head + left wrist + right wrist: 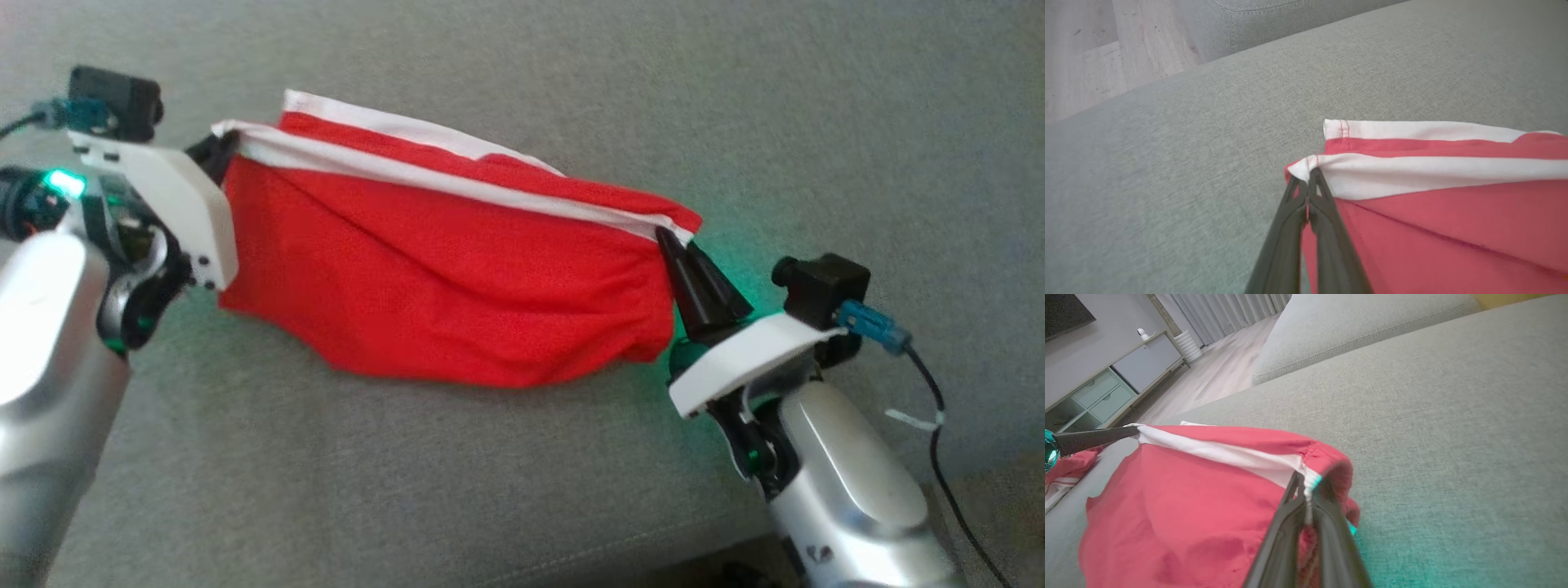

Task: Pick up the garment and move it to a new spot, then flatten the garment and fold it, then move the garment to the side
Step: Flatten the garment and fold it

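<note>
Two grippers hold the red garment by its white-banded edge, one at each end. The left gripper is clamped on the band's left corner. In the left wrist view its fingers meet on the white fold. The right gripper is closed on the gathered right end. The band runs taut between them, and the red body sags below it onto the grey sofa seat — across the middle of the surface, back from its near edge. Wooden floor shows past one edge of the seat.
</note>
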Controlling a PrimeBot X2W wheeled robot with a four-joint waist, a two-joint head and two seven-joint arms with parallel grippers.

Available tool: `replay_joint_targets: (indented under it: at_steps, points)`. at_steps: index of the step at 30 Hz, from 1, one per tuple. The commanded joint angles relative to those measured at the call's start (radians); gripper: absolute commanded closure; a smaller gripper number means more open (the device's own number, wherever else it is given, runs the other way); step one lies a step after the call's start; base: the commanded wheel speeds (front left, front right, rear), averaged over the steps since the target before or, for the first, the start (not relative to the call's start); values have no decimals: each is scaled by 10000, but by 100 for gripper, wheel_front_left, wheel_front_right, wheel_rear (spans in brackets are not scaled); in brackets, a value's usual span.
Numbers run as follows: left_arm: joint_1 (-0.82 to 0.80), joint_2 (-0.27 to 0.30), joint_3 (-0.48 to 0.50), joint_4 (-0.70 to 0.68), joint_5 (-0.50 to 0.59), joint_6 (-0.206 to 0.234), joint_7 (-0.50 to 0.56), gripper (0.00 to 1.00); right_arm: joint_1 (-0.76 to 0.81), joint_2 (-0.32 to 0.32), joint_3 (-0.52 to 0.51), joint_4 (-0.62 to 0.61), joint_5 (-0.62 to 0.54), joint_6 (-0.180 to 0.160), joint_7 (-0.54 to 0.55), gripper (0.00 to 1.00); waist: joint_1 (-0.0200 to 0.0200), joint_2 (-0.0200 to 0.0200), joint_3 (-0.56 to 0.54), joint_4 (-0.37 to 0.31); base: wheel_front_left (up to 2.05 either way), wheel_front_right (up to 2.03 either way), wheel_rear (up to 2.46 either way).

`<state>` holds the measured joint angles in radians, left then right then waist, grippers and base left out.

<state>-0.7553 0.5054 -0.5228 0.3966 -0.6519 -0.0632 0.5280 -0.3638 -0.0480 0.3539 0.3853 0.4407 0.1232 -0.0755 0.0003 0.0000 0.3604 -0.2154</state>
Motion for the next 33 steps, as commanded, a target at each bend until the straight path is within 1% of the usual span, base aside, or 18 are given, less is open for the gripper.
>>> replay_joint_targets:
  at_steps: [1,7,8,9,10,11,14,19,24,28,33]
  points:
    - [-594,380,383,-230,83,-27,-5,100,-167,-23,213,-226,71,75,-133,100,-3,0,310,-295,0,0,0]
    - [-1287,246,270,527,322,-74,-199,100,-768,-23,823,458,355,75,-501,100,-3,0,472,-413,0,0,0]
    - [-1371,207,280,607,367,-76,-375,100,-823,-23,924,525,374,75,-559,75,-3,0,471,-417,0,0,0]
    - [-1435,148,292,683,390,-83,-561,79,-854,-23,992,570,424,75,-635,33,-3,0,464,-412,0,0,0]
    - [-1477,80,294,750,398,-102,-736,22,-875,-23,1025,615,456,75,-723,0,-3,0,450,-401,0,0,0]
    - [-1494,4,292,819,378,-127,-881,0,-886,-23,1071,653,464,75,-790,0,-3,0,422,-383,0,0,0]
    - [-1499,-154,272,954,351,-204,-1304,0,-841,-22,1104,680,418,75,-994,0,-3,0,303,-303,0,0,0]
    - [-1388,-262,316,974,149,-346,-1853,0,-527,-22,791,595,121,75,-1190,0,-3,0,3,-111,0,0,0]
    - [-627,-208,437,629,-338,-427,-2131,0,328,-22,-128,163,-860,75,-1086,0,-3,0,-622,201,0,0,0]
    - [237,-292,464,309,-559,-181,-2276,0,1093,-22,-906,-609,-1675,75,-702,0,-3,0,-1061,422,0,0,0]
    - [1318,-617,467,118,-694,437,-2592,0,2070,-22,-1708,-2053,-2293,75,-100,0,-3,0,-1347,597,0,0,0]
